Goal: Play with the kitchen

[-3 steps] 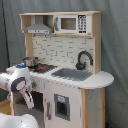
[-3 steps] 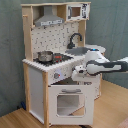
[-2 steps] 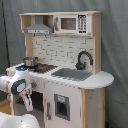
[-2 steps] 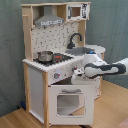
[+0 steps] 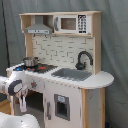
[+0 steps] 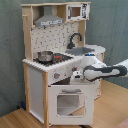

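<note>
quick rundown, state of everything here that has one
oven door: shut
pot: upright on the stovetop
faucet: upright over the sink, no water seen
microwave: door shut
tool: at the knob panel above the oven door, grip cannot be told
dishwasher door: shut

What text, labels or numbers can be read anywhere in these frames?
None can be read.
Microwave keypad, in both exterior views: a grid of light buttons on a dark panel, too blurred to read.
Knobs on the kitchen front: no markings can be made out.
Arm: no label or logo visible.
</note>
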Controlling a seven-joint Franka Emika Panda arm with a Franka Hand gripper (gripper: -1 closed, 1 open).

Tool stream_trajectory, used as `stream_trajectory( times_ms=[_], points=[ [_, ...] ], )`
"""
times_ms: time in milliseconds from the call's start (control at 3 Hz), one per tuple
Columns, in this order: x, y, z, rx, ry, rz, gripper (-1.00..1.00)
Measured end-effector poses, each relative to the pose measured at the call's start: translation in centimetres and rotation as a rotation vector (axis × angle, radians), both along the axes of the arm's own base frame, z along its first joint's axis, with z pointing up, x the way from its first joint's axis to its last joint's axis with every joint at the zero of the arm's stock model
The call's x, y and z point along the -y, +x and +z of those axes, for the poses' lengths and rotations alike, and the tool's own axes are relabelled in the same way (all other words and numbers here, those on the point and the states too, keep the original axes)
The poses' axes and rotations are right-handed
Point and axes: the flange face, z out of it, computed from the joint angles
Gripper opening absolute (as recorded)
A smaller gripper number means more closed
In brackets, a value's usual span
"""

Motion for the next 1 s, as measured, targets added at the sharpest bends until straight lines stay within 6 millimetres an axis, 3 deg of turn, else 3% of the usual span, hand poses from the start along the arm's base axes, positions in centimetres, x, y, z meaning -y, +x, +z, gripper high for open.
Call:
stream_trajectory(
  times_ms=[333,1000],
  points=[
    [-1.3,-1.2,0.0,-0.004,0.014,-0.064,-1.00],
    [-5.6,-5.9,-0.4,-0.023,0.058,-0.125,-1.00]
  ],
)
